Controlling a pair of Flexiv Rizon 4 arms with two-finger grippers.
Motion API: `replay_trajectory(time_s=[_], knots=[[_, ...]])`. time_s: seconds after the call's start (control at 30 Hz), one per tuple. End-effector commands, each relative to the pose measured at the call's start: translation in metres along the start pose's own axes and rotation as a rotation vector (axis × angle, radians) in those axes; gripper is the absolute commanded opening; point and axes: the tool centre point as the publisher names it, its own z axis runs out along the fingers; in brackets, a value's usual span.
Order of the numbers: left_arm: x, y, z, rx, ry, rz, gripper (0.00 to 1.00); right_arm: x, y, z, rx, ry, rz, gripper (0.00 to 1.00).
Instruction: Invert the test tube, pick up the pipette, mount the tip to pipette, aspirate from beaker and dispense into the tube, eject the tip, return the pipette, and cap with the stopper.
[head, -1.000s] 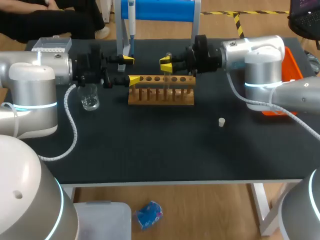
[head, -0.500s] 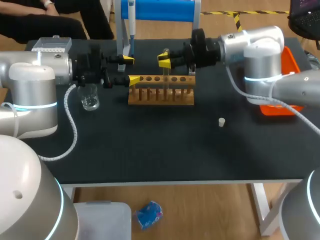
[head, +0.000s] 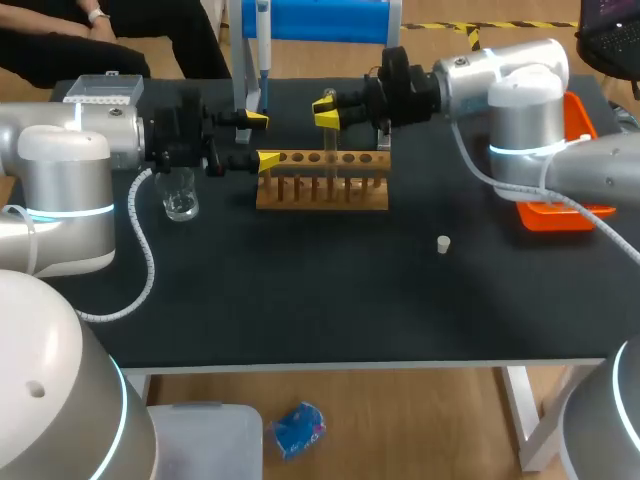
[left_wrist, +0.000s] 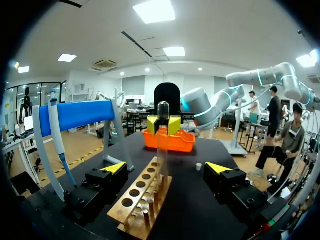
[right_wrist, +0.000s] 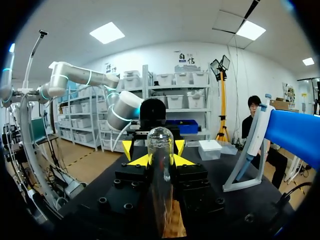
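**Right gripper**: one. It is closed on the test tube, one yellow tip on each side, above the rack.

**Test tube**: one, clear and upright with its rounded end up. Its lower end sits at the rack's row of holes, and whether it clears them cannot be told.

**Left gripper**: one. The fingers are spread wide and hold nothing, and it sits at the rack's left end.

**Rack**: one, wooden, near the middle of the worktop's far edge.

**Pipette**: one, hanging on a blue-topped stand at the far edge.

**Beaker**: one, glass, left of the rack.

**Tip box**: one, in the far left corner.

**Stopper**: one, small and white, right of the middle, well apart from the rack.

**Tray**: one, orange, at the right edge.
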Motion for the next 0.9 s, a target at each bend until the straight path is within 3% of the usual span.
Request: replay_trajectory(time_s=[0.03, 0.33, 0.5, 0.6, 0.7, 0.9], knots=[[0.000, 0.001, 0.000, 0.002, -0.001, 0.002, 1.00, 0.000, 0.012, -0.005, 0.020, 0.003, -0.010, 0.00], [0.000, 0.001, 0.000, 0.002, -0.001, 0.002, 1.00, 0.005, 0.034, -0.012, 0.015, -0.010, -0.024, 0.00], [0.000, 0.001, 0.000, 0.002, -0.001, 0.002, 1.00, 0.012, 0.040, -0.017, -0.028, -0.030, 0.091, 0.00], [0.010, -0.015, -0.001, -0.033, -0.023, 0.272, 1.00, 0.015, 0.043, -0.019, -0.096, -0.031, 0.194, 0.00], [0.019, -0.029, -0.003, -0.060, -0.081, 0.471, 1.00, 0.018, 0.044, -0.023, -0.169, -0.019, 0.331, 0.00], [0.020, -0.032, -0.002, -0.093, -0.100, 0.484, 1.00, 0.019, 0.046, -0.026, -0.174, -0.008, 0.384, 0.00]])
